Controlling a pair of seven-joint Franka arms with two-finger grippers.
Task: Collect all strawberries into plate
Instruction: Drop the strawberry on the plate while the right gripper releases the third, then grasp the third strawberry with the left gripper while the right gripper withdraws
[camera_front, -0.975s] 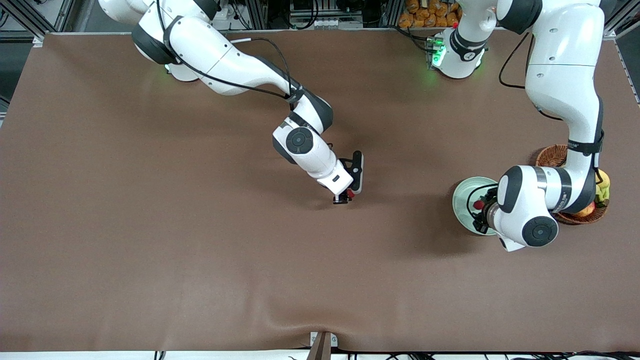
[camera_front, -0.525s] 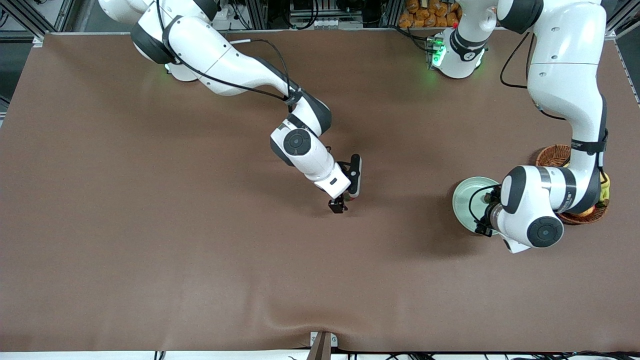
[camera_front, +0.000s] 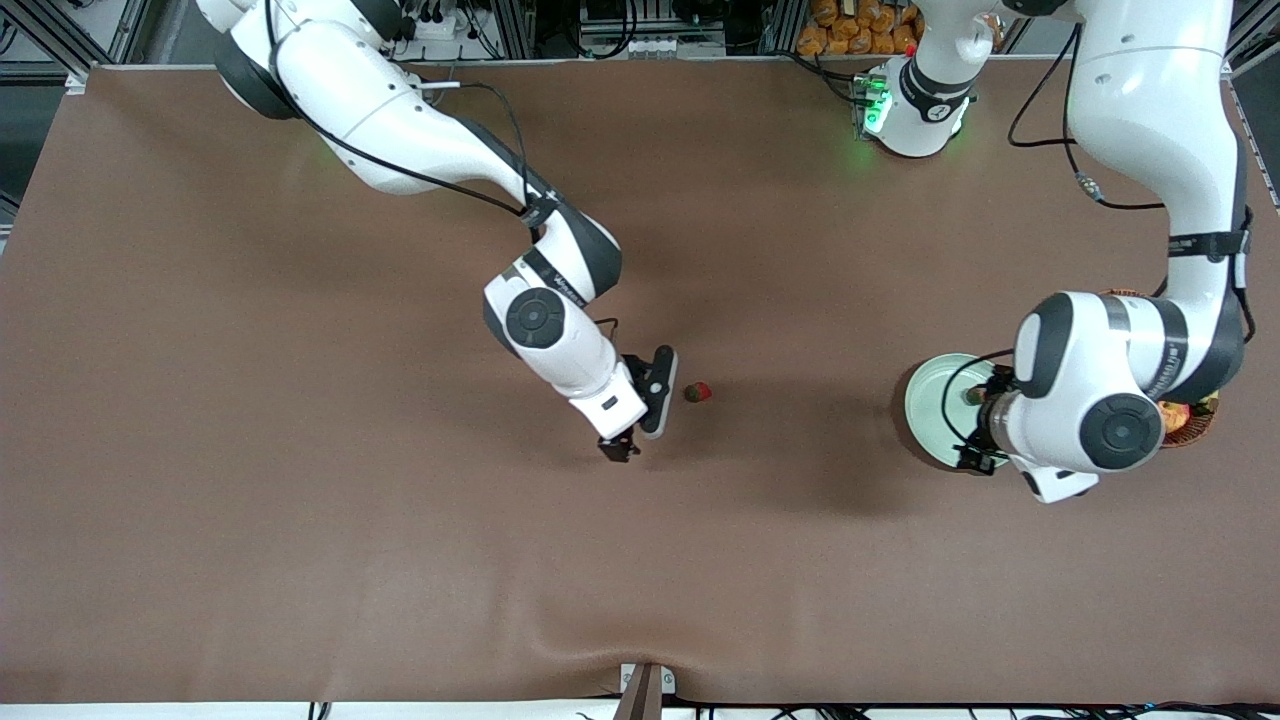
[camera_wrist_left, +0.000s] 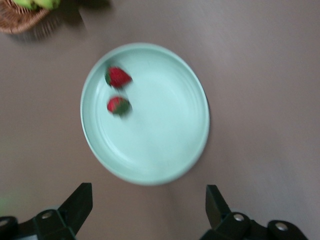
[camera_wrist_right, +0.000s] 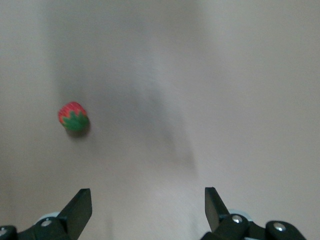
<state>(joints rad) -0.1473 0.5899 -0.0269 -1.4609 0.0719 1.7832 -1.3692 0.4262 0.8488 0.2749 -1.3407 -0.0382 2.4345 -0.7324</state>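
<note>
Two strawberries (camera_wrist_left: 118, 77) sit in the plate (camera_wrist_left: 165, 165), one strawberry (camera_front: 697, 392) lies on the bench (camera_front: 300, 500). Left gripper (camera_wrist_left: 147, 212) over the plate and right gripper (camera_wrist_right: 147, 212) over the bench near it both have fingers spread, empty.

White arms (camera_front: 400, 110), dark joints, black cables

High front camera facing the arms; wrist cameras downward, left on plate (camera_wrist_left: 150, 165), right on table (camera_front: 300, 550).
</note>
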